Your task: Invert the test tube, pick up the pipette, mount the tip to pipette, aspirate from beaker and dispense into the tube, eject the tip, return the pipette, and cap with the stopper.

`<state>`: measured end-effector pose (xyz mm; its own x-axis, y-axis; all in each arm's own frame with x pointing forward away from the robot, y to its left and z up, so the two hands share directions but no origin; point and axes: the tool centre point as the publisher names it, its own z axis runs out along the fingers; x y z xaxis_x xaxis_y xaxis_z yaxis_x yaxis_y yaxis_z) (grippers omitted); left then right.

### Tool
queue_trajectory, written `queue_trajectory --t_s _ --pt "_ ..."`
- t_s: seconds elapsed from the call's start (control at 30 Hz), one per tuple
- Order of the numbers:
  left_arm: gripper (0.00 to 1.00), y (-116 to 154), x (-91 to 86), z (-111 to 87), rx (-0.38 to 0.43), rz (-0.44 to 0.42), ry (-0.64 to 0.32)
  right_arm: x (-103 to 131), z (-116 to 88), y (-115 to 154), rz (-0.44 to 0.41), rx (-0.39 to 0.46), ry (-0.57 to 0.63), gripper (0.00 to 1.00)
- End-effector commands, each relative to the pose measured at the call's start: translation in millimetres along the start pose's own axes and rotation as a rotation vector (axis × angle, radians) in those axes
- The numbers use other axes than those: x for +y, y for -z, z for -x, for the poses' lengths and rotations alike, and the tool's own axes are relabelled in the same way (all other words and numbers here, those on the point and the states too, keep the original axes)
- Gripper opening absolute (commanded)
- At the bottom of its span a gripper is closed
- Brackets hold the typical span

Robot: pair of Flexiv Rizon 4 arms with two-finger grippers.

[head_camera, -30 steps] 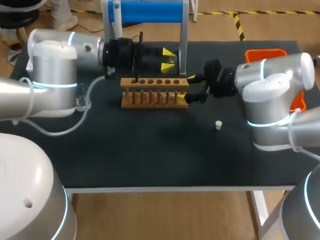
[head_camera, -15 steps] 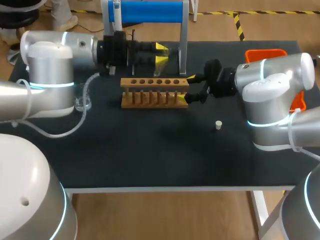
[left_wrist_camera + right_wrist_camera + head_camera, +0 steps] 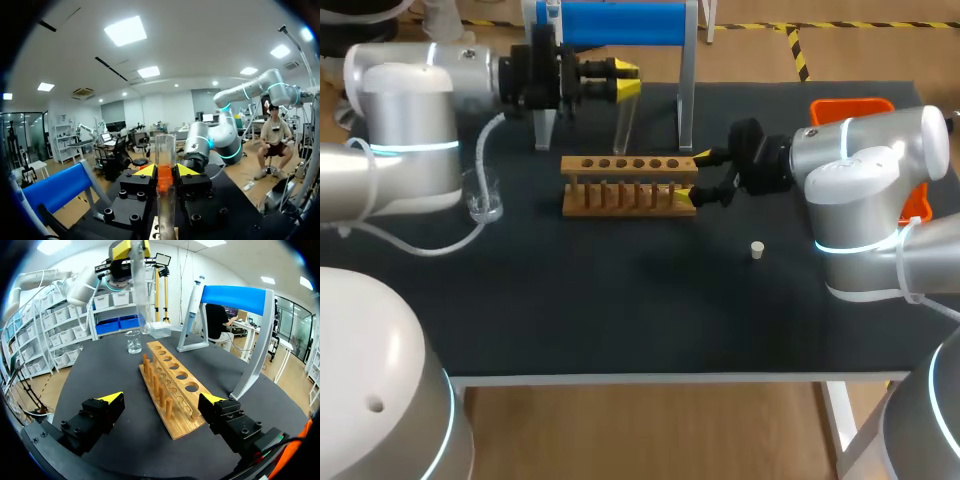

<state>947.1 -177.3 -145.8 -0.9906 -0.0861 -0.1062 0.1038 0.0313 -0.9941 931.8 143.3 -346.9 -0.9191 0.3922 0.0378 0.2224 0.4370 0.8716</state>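
My left gripper (image 3: 625, 80) is raised behind the wooden rack (image 3: 630, 183), shut on a clear test tube (image 3: 623, 122) that hangs down from its yellow tips. In the left wrist view the tube (image 3: 165, 147) stands upright between the fingers of the left gripper (image 3: 165, 172). My right gripper (image 3: 695, 177) is open, one finger on each side of the rack's right end, touching nothing. In the right wrist view its tips (image 3: 162, 400) straddle the rack (image 3: 170, 382), with the held tube (image 3: 140, 295) beyond. The pipette (image 3: 194, 302) hangs on the blue stand (image 3: 620, 22). The white stopper (image 3: 757, 250) lies on the table.
A small glass beaker (image 3: 485, 205) stands left of the rack, near the left arm's cable. An orange bin (image 3: 850, 106) sits at the back right, partly hidden by my right arm. The black table (image 3: 620, 300) stretches open in front of the rack.
My left gripper has carried the test tube back and to the left. The right arm has stayed where it was.
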Motion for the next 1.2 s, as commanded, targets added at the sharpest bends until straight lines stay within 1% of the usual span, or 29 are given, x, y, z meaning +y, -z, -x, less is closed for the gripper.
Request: queue_trajectory --t_s 0.03,0.73,0.87,0.97,1.03,1.07,1.13,1.2 --pt "0.00 -3.7 4.6 1.9 -0.080 -0.073 0.013 -0.2 -0.4 0.6 0.000 0.000 0.000 1.00" --pt "0.00 -3.7 4.6 1.9 -0.080 -0.073 0.013 -0.2 -0.4 0.6 0.000 0.000 0.000 1.00" --pt "0.00 -5.0 8.4 10.7 -0.090 -0.108 0.006 -0.2 -0.4 0.6 0.000 0.000 0.000 1.00" --pt "0.00 -4.2 10.3 18.0 -0.103 -0.136 0.031 -0.2 -0.4 0.6 0.000 0.000 0.000 1.00" --pt "0.00 -5.2 10.4 22.1 -0.099 -0.138 0.034 -0.2 -0.4 0.6 0.000 0.000 0.000 1.00" --pt "0.00 -5.5 10.4 24.6 -0.100 -0.162 0.039 -0.2 -0.4 0.6 0.000 0.000 0.000 1.00" --pt "0.00 -6.5 11.5 29.0 -0.096 -0.155 0.047 -0.2 -0.4 0.6 0.000 0.000 0.000 1.00" --pt "0.00 -7.9 12.2 32.3 -0.088 -0.180 0.049 -0.2 -0.4 0.6 0.000 0.000 0.000 1.00"
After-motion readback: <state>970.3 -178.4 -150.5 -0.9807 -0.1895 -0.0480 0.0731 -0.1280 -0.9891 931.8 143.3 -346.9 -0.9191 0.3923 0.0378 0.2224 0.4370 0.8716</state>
